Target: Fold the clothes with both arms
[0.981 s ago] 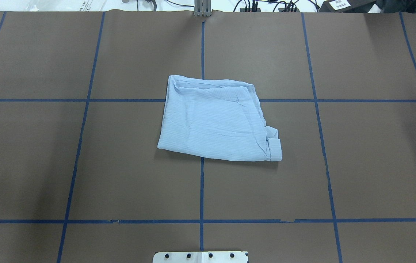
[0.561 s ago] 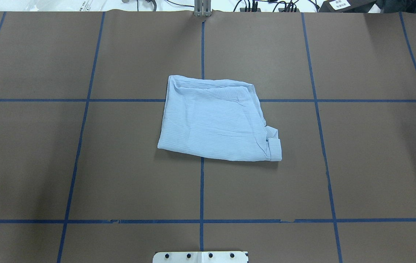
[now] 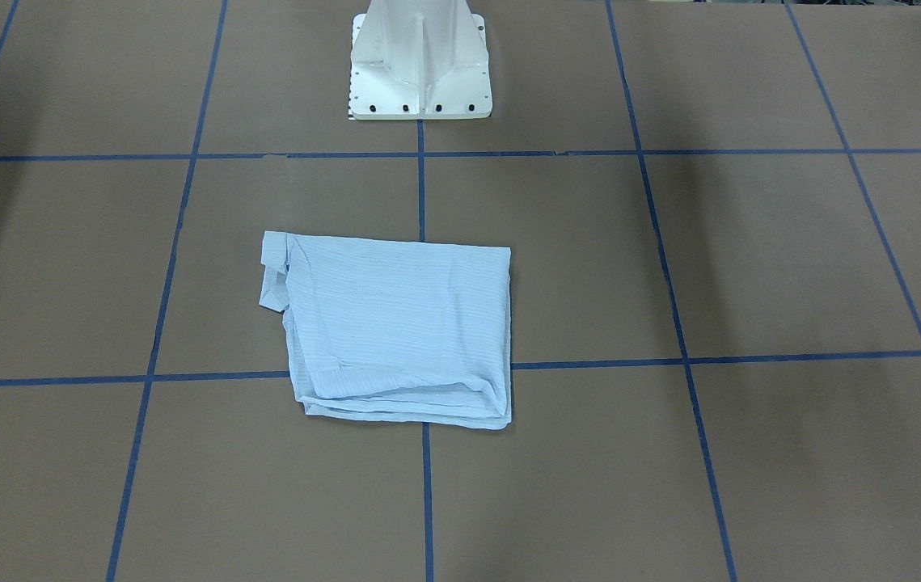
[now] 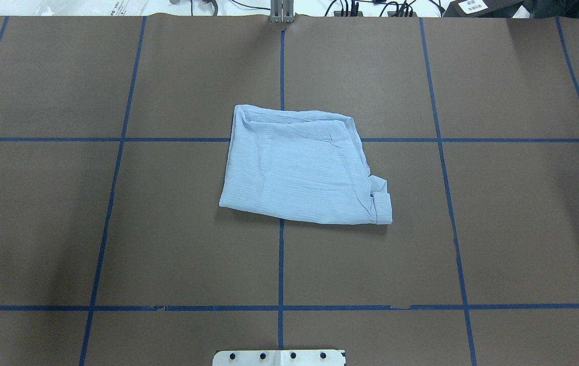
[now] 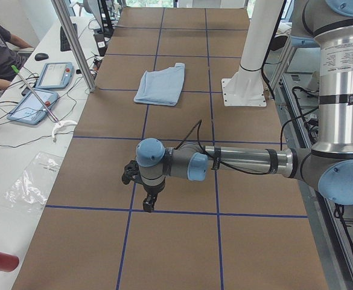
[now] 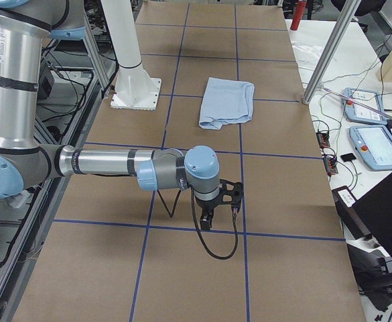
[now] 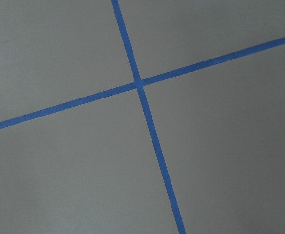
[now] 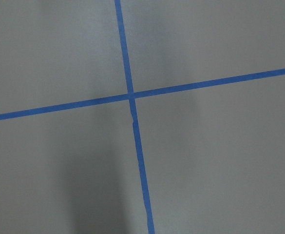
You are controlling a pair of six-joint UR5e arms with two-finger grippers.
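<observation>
Front-facing view: the shirt (image 3: 395, 331) lies folded at centre frame on the desk (image 3: 751, 242). A cuff pokes out at its upper left, and a nudge there could likely spill the fold.

Overhead view: loose layers show along its upper edge.

Left view: the left arm's fingers (image 5: 147, 204) hang at lower centre, well apart from the shirt. I cannot tell whether they are spread. A clear bag (image 5: 34, 181) lies at lower left, its contents unclear.

Right view: the right arm's fingers (image 6: 208, 218) hang at centre, also unreadable.
</observation>
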